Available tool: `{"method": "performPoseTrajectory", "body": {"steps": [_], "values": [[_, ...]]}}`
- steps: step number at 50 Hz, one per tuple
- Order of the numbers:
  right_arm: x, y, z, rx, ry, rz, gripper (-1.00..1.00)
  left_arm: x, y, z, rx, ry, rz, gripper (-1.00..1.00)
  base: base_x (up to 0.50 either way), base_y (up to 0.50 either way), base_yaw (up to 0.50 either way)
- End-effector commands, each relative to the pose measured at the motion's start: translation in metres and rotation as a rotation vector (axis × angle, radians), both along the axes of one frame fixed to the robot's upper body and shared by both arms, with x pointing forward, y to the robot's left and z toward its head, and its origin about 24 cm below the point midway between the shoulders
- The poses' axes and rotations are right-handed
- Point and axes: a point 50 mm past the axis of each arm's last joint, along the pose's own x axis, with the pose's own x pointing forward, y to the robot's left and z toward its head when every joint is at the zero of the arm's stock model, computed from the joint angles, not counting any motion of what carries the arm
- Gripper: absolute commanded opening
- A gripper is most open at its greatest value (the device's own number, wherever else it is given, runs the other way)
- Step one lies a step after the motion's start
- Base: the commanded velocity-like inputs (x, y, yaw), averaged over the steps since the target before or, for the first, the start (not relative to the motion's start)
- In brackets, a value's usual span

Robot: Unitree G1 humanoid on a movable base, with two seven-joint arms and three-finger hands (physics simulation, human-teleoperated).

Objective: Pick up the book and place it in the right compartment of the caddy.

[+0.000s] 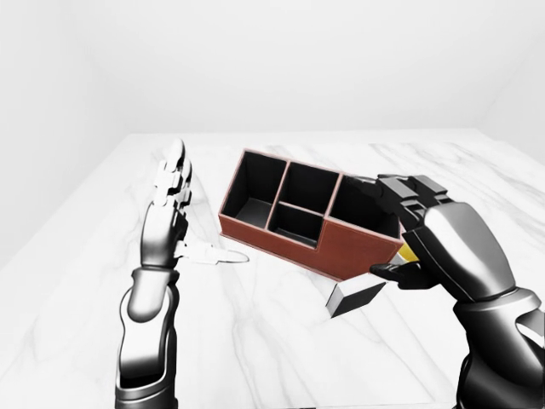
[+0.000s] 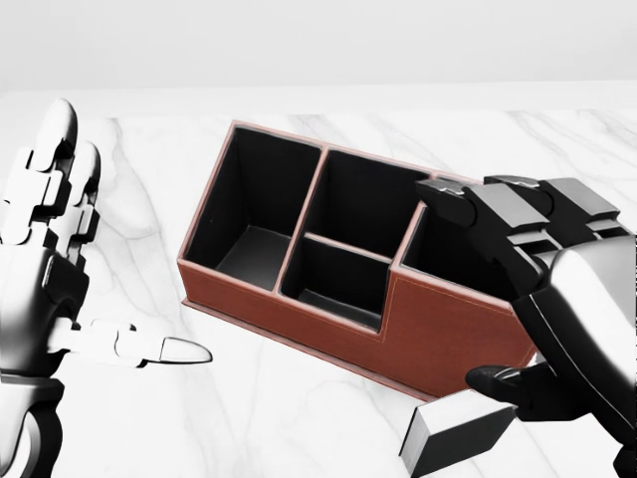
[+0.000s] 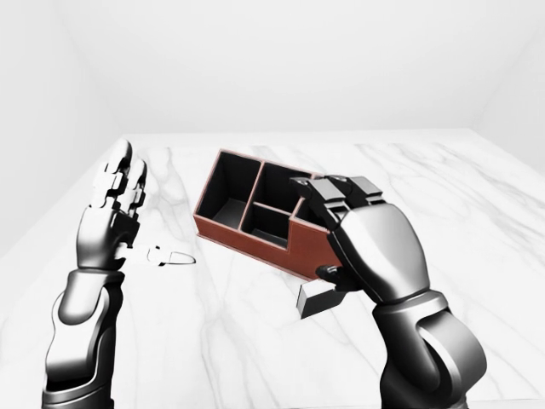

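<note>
The caddy (image 1: 272,239) is a red-brown box with black compartments, lying slantwise on the marble table (image 1: 255,349). My right hand (image 1: 383,228) is open beside the book (image 1: 358,296), a dark-covered block with a pale page edge. The book lies on the table in front of the caddy's right part, just by my thumb (image 2: 498,380). My right fingers (image 2: 468,204) reach over the rim of the right compartment (image 2: 443,259). My left hand (image 1: 204,213) is open and empty, held upright to the left of the caddy.
The white marble table runs out to pale walls at the top of the views. The caddy's left compartment (image 2: 254,214) and the two middle ones (image 2: 338,269) show black insides. A yellow thing stands on the table just past the caddy's right end.
</note>
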Motion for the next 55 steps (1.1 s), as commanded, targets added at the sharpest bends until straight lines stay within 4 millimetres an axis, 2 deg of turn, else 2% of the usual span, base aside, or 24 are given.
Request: {"method": "performPoseTrajectory", "body": {"steps": [1, 18, 34, 44, 55], "values": [[-0.015, 0.003, -0.014, -0.036, 0.049, -0.014, 0.5, -0.007, -0.003, 0.007, 0.007, -0.036, -0.006, 1.0, 0.0, 0.0, 0.0], [-0.029, 0.008, -0.031, -0.133, 0.133, 0.024, 0.49, -0.012, -0.005, 0.008, 0.0, -0.048, -0.013, 1.0, 0.0, 0.0, 0.0], [-0.031, 0.013, -0.038, -0.157, 0.173, 0.052, 0.48, -0.014, -0.001, 0.005, -0.009, -0.036, -0.003, 1.0, 0.0, 0.0, 0.0], [-0.021, 0.027, -0.043, -0.191, 0.198, 0.083, 0.49, -0.014, 0.001, 0.004, -0.015, -0.03, 0.003, 1.0, 0.0, 0.0, 0.0], [-0.016, 0.027, -0.056, -0.183, 0.256, 0.081, 0.49, -0.012, 0.003, 0.0, -0.02, -0.01, 0.01, 1.0, 0.0, 0.0, 0.0]]}}
